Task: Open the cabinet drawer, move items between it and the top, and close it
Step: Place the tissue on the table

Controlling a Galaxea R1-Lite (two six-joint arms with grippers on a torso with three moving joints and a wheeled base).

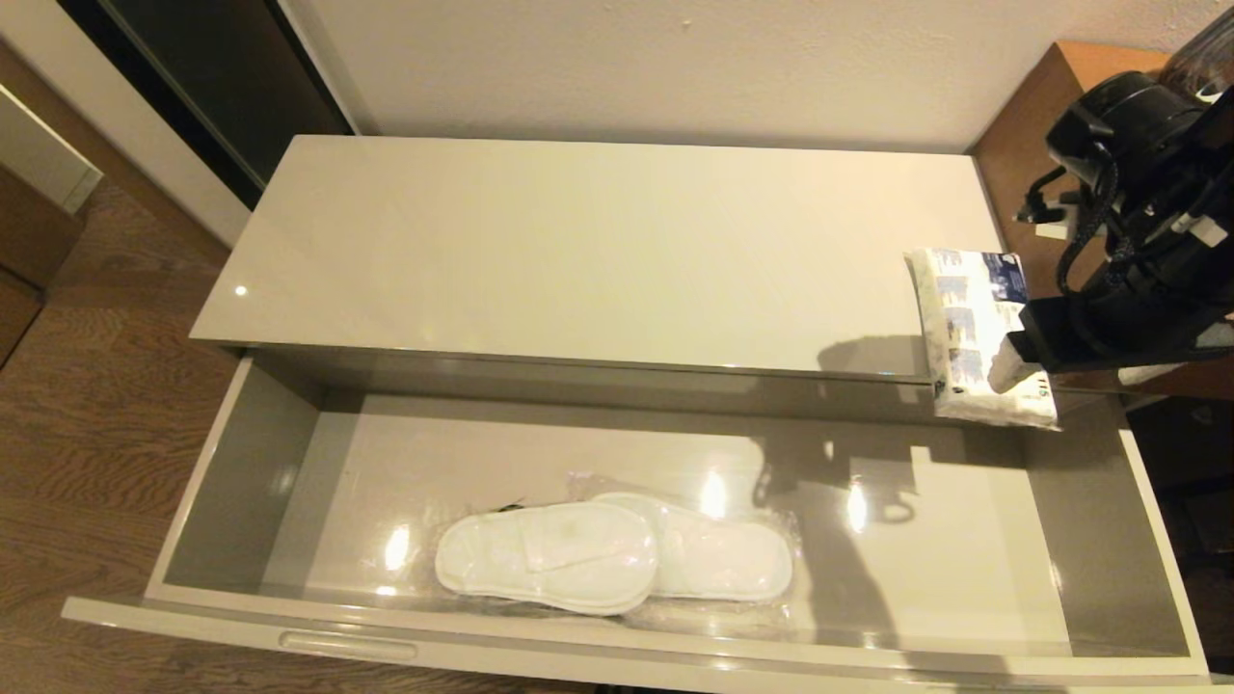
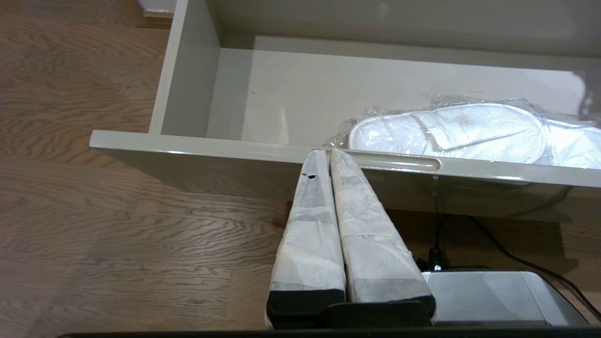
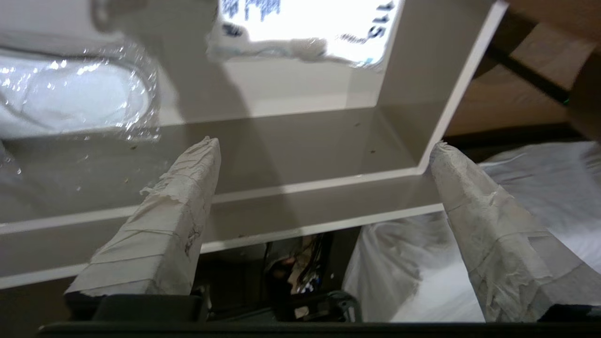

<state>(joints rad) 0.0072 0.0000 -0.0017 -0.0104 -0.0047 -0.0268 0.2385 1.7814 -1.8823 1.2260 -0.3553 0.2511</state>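
At the right end of the low cabinet, the right claw (image 3: 324,145) is hovering with its two taped fingers (image 3: 178,206) spread wide and holding nothing. Just beside it, the tissue pack (image 1: 974,337) is lying on the right front corner of the top (image 1: 598,251), overhanging the front edge so that its near end is projecting above the open drawer. Whether the claw is touching the pack cannot be told from the head view; in the right wrist view the pack (image 3: 305,28) is showing clear of both fingers. Below the top, the cabinet drawer (image 1: 241,482) is standing pulled fully out. The slippers (image 1: 607,554), sealed in clear plastic wrap, are lying flat on the drawer floor near the front wall, slightly left of the middle of its length. The left claw (image 2: 330,152) is resting low in front of the drawer, over the wooden floor (image 2: 94,225), with its fingers pressed together and gripping nothing; its tips are appearing level with the drawer's front edge, next to the oblong recess (image 2: 399,163).
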